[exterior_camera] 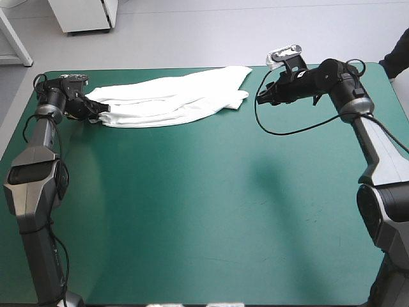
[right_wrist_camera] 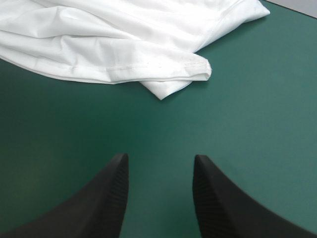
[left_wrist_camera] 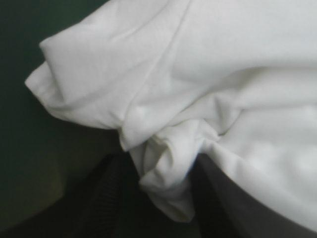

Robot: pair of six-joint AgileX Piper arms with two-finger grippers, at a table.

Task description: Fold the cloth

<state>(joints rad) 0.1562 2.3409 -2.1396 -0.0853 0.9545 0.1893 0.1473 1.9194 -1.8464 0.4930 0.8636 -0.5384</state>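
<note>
- Bunched white cloth sits closest in the left wrist view. A twisted fold of the T-shirt is between the jaws of the left gripper, which are about half open and closing, with the fabric not yet pinched.
- Seen from above, the T-shirt lies as a long, loosely doubled band near the far edge of the teal-green cover. It runs from the left gripper at one end toward the right arm at the other. Its layers are wrinkled and do not line up.
- Judging by the folds, it is light, soft and limp, with no stiffness of its own. It will probably sag and trail from any lifted point, and the stacked layers could slide over one another or come up together.
- The stitched edges and corners look like the best places to take hold. The hemmed corner at the band's right end lies flat and exposed, and should give a firmer bite than mid-cloth.
- Just short of that corner, the right gripper is over bare cover, jaws apart and holding nothing, clear of the fabric.
- The cover looks smooth, so the cloth should drag across it easily.
</note>
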